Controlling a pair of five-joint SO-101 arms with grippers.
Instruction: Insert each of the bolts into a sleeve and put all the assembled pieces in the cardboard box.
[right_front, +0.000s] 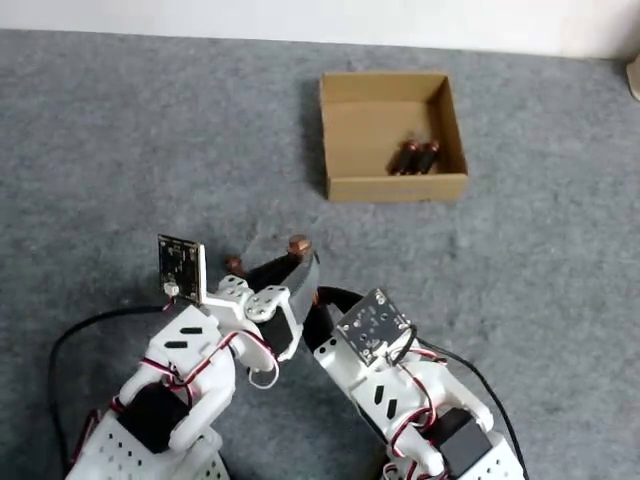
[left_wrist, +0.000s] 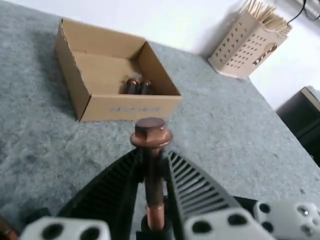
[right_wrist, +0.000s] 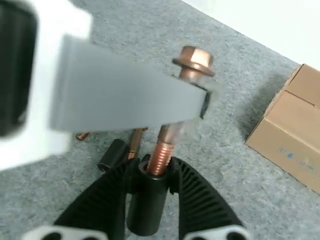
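My left hand (left_wrist: 152, 157) is clamped on the bolt (left_wrist: 151, 134) at the shank, just under the head. My right hand (right_wrist: 150, 172) is closed round the black sleeve (right_wrist: 145, 207), with the bolt tip at the sleeve's mouth. Both parts look rigid, smooth and small, so probably prone to slip or twist; best gripped mid-body. Two finished pieces (left_wrist: 137, 86) lie in the cardboard box (left_wrist: 125, 107).

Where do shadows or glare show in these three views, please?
High view: even, soft light, only a faint shadow beside the cardboard box. Left wrist view: a soft glint on the head of the bolt in the left hand. Right wrist view: the same glint, while the sleeve in the right hand looks matte.
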